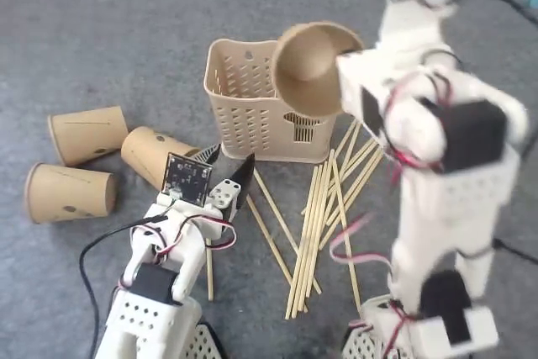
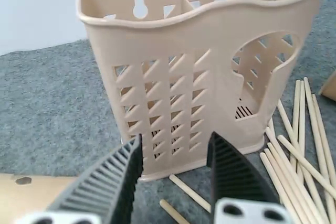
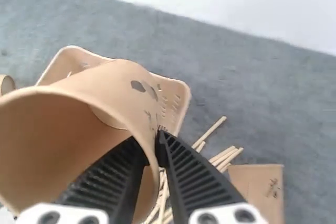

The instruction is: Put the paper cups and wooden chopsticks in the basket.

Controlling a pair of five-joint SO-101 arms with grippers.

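Brown paper cup (image 3: 68, 129) is pinched at its rim by the right jaws. One jaw is inside the mouth and the other outside on the wall, both pressed together on the paper. In the high view the cup is tilted with its mouth toward the camera. It overlaps the top corner of the basket (image 1: 252, 115) on the side of the right arm (image 1: 437, 182). Cannot tell whether it hangs over the opening or just beside it. In the right wrist view the basket's rim shows just past the cup's wall.

Left jaws are spread with nothing between them. They sit low over the worktop (image 1: 126, 48) and face the basket's perforated side, near it but apart. In the left wrist view, two loose stick ends lie on the grey felt between the jaws and the basket's base. The left arm (image 1: 168, 250) stands at the near edge of the worktop.

The basket is beige plastic and stands upright. An inner divider is visible in the left wrist view.

Wooden chopsticks (image 1: 315, 224) lie scattered on the worktop between the two arms, fanning out from the basket's base. Most lie roughly parallel and a few cross one another.

Three more cups lie on their sides on the left arm's side of the basket. The second cup (image 1: 155, 155) is just beside the left jaws. The third cup (image 1: 88, 134) and fourth cup (image 1: 67, 193) lie farther out, near each other.
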